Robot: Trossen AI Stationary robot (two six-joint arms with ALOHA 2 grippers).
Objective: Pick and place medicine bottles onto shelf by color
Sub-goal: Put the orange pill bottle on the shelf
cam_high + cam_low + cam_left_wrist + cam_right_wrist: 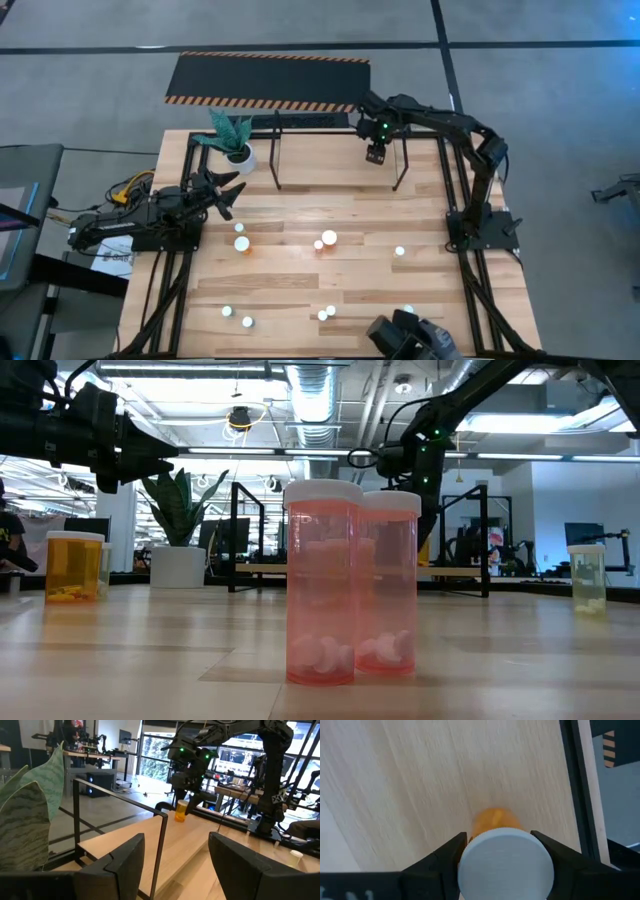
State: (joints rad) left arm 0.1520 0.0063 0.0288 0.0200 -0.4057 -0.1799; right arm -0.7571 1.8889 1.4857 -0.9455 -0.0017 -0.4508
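right gripper [499, 851] over the shelf [300, 128], fingers pinching an orange bottle [496, 822] by its white cap, bottle hanging upright above the shelf board near the right posts. left gripper [228, 190] waits by the plant [232, 135] at the shelf's left end, fingers spread, holding nothing. other bottles [328, 238] scattered on the counter [290, 280] in front

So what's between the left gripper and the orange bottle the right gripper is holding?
In the left wrist view, the left gripper looks past a shelf post and bare shelf board to the orange bottle in the right gripper.
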